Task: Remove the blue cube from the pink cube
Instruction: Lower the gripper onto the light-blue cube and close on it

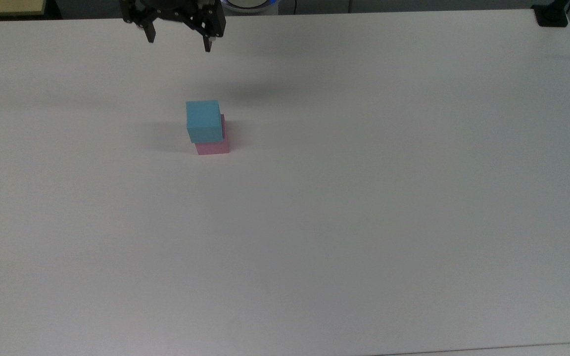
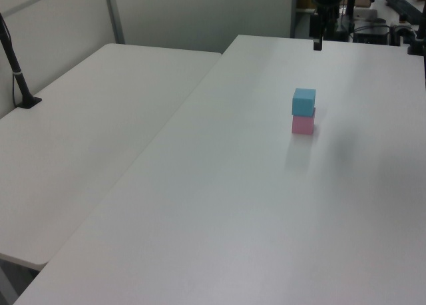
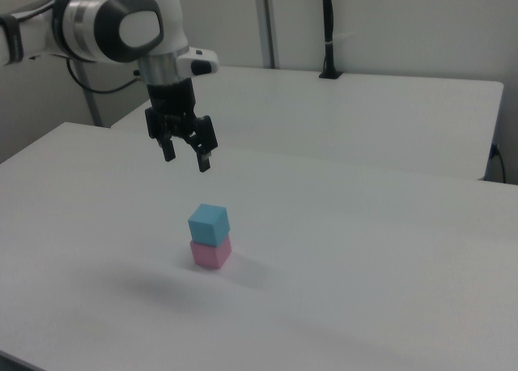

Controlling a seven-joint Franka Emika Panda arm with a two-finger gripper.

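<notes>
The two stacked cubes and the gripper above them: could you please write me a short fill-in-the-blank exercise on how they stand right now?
1. The blue cube rests on top of the ____ cube.
2. The pink cube stands directly on the white ____.
3. The gripper hangs above the table with its fingers ____.
4. The gripper holds ____.

Missing words: pink; table; open; nothing

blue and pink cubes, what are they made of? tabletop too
Blue cube: matte, no glare, plain faces; looks like foam or painted wood, can't tell which.
Pink cube: same dull finish, likely the same material.
Table: smooth white top with a faint sheen, probably laminate.
</notes>
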